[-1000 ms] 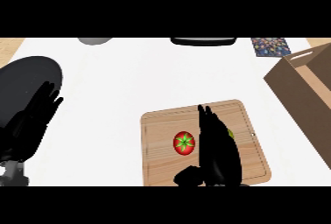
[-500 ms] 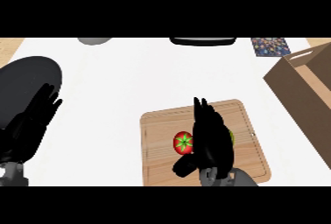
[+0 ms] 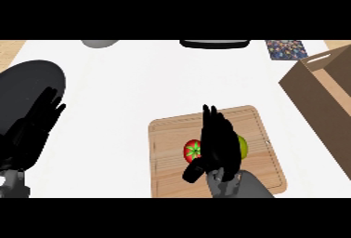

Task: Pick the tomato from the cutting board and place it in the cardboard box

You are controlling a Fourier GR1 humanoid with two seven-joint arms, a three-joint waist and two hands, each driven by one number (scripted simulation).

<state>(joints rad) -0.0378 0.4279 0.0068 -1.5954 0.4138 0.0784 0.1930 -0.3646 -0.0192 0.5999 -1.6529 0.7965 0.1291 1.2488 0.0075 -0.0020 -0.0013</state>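
White counter [image 3: 144, 83] bears cutting board [image 3: 171, 176], cardboard box [image 3: 322, 102]

Nothing readable showed up anywhere, and even the small dark patterned square [image 3: 286, 49] at the counter's far edge was just specks.

Red tomato [image 3: 192, 149] with a green star-shaped calyx, set against the pale, straight-grained wood of the cutting board [image 3: 168, 179], beside a yellow-green fruit [image 3: 241, 145] showing past the black right hand [image 3: 219, 144] on its grey forearm [image 3: 243, 186]. Plain brown cardboard box [image 3: 316, 100] at the right edge of a white counter [image 3: 137, 79], black left hand [image 3: 31, 132] over a dark grey round plate [image 3: 31, 81] at the left. Along the far edge, a grey bowl [image 3: 100, 43], a black dish [image 3: 214, 43] and a dark blue card [image 3: 286, 49] speckled in many colours.
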